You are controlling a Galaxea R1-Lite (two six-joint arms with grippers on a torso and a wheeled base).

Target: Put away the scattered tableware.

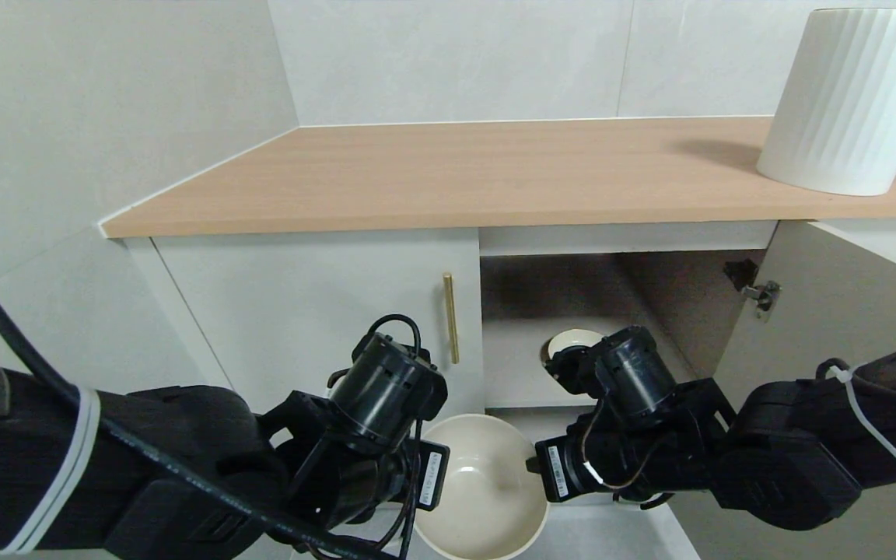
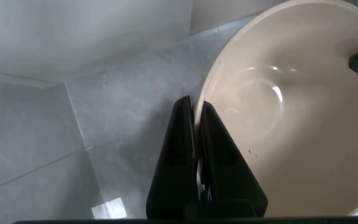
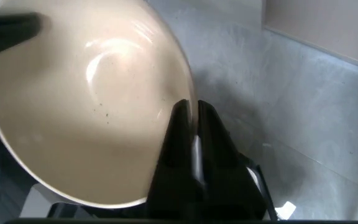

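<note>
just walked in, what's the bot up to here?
The left gripper and right gripper are each shut on the rim of an empty cream bowl, on opposite sides. They hold it low in front of the open cabinet under the wooden counter. A pale dish sits on the cabinet shelf, partly hidden behind the right arm.

A white ribbed canister [image 1: 852, 101] stands on the wooden countertop [image 1: 456, 171].
</note>
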